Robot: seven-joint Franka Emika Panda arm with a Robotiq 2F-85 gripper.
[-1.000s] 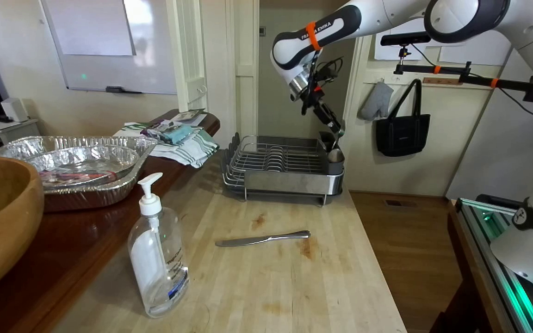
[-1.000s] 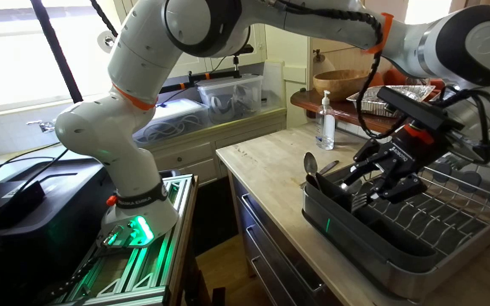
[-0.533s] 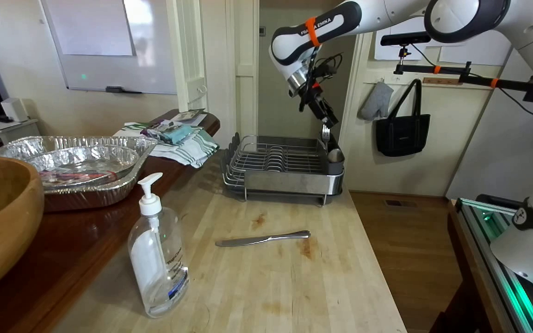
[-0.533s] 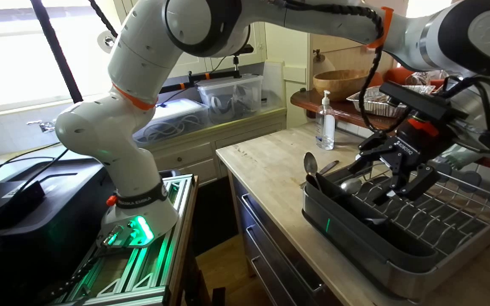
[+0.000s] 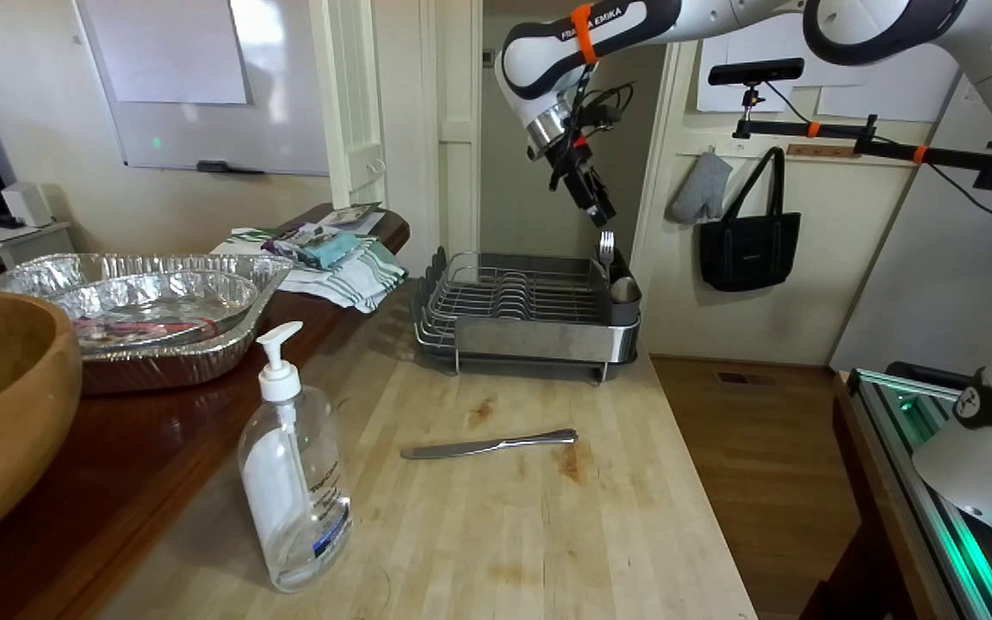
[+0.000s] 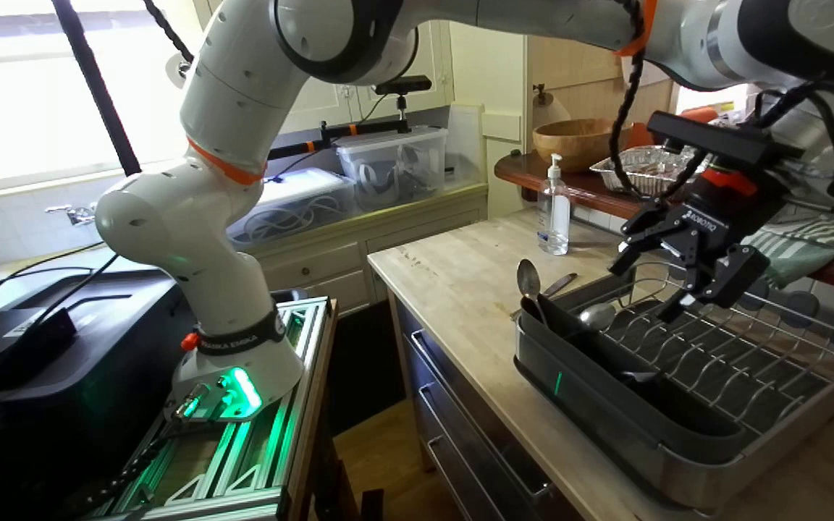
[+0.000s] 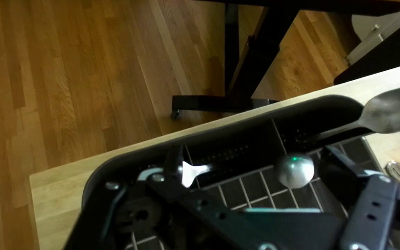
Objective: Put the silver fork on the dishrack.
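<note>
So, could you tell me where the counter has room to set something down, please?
Bare counter: the strip between knife and dishrack, and the patch between knife, soap bottle and floor-side edge. Crowded: the utensil holder, with silver fork and spoons, gripper hovering above.

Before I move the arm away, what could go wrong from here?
Snagging: the fingers hang open above the rack, and the fork stands head-up in the caddy, seemingly close by, so a low sideways swing might catch it and drag it out.
Tipping: one spoon leans out past the caddy's end, over the counter, so a bump could knock it out.
</note>
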